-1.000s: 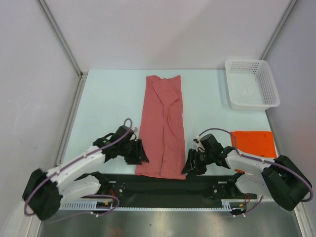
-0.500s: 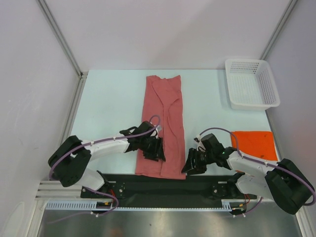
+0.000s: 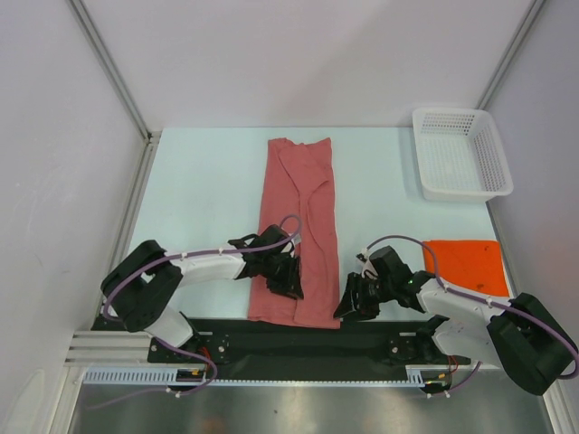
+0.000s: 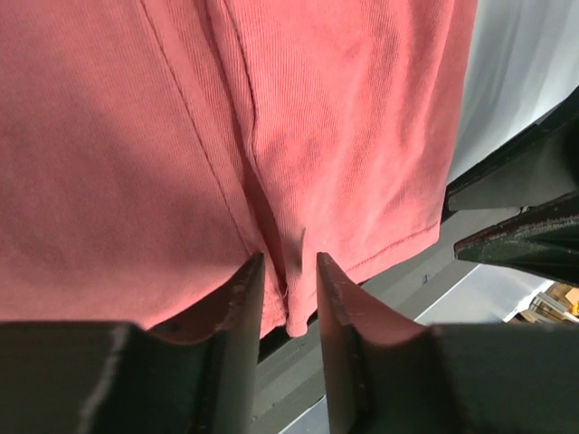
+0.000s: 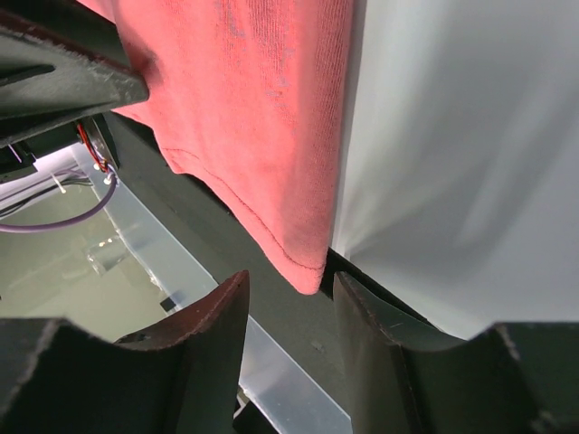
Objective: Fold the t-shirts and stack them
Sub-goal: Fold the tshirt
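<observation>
The pink-red t-shirt (image 3: 298,199) lies as a long narrow strip down the table's middle, its hem at the near edge. The orange t-shirt (image 3: 463,262) rests as a small flat rectangle at the right. My left gripper (image 3: 288,282) is down on the pink shirt's near end. In the left wrist view (image 4: 288,262) its jaws are narrow but still apart, straddling a raised ridge of pink cloth (image 4: 317,117) at the hem. My right gripper (image 3: 348,303) is open beside the shirt's near right corner. In the right wrist view (image 5: 288,280) that corner (image 5: 262,117) hangs just ahead of the fingers, untouched.
A white perforated basket (image 3: 466,194) stands at the back right. A black strip (image 3: 271,339) runs along the table's near edge under the shirt's hem. The pale table (image 3: 199,181) is walled by white panels on both sides.
My left arm swung in from the shirt's left side onto its near end, and its jaws narrowed around the cloth ridge. The right gripper barely moved.
</observation>
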Action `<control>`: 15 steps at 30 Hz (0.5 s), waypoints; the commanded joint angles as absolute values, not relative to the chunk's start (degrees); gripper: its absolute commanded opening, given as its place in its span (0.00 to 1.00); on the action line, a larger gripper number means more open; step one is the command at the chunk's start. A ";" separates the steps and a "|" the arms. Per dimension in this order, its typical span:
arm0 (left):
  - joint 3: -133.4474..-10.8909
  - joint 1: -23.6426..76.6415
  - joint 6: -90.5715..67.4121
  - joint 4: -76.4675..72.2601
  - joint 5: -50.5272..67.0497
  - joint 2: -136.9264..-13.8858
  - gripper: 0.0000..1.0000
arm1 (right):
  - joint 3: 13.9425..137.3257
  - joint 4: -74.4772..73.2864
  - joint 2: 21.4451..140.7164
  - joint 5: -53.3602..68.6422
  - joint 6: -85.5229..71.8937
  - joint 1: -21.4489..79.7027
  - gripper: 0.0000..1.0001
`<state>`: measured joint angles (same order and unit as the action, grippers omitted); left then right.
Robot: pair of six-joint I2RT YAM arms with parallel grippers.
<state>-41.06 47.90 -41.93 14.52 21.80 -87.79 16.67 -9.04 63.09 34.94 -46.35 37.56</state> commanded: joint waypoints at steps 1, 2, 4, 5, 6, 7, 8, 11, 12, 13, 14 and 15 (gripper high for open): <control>-42.36 48.34 -41.39 11.34 23.38 -88.85 0.32 | 16.52 -7.65 62.49 34.72 -46.23 37.79 0.48; -42.36 48.34 -41.40 11.08 23.47 -88.86 0.29 | 16.61 -7.65 62.58 34.72 -46.23 37.79 0.48; -42.19 48.43 -41.57 10.55 23.82 -88.86 0.23 | 16.61 -7.65 62.75 34.63 -46.14 37.79 0.48; -42.10 48.43 -41.66 10.55 23.91 -88.86 0.16 | 16.61 -7.65 62.67 34.63 -46.06 37.79 0.48; -42.10 48.43 -41.66 10.46 24.25 -88.86 0.12 | 16.61 -7.65 62.84 34.63 -46.05 37.79 0.48; -42.10 48.43 -41.57 10.63 24.17 -88.34 0.07 | 16.52 -7.47 62.93 34.63 -45.97 37.88 0.48; -41.93 48.43 -41.92 10.90 24.08 -87.81 0.00 | 16.52 -7.56 63.10 34.63 -45.97 37.79 0.48; -41.14 48.43 -42.80 13.26 22.50 -86.14 0.00 | 16.44 -7.21 63.54 34.54 -46.05 37.79 0.48; -40.70 48.43 -43.24 14.49 22.15 -85.96 0.00 | 16.44 -6.95 63.63 34.54 -46.05 37.79 0.48; -40.35 48.43 -43.50 14.94 22.06 -85.52 0.00 | 16.44 -6.60 63.89 34.54 -46.05 37.79 0.48; -39.99 48.51 -43.85 15.29 21.89 -85.08 0.00 | 16.44 -6.33 64.07 34.63 -46.05 37.79 0.48; -39.29 48.60 -44.99 15.47 21.88 -84.64 0.00 | 16.52 -6.15 64.51 34.63 -46.05 37.79 0.48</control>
<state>-40.66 48.05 -42.76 13.96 22.61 -87.46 16.67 -8.25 63.68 34.94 -46.33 37.56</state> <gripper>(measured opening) 0.009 0.479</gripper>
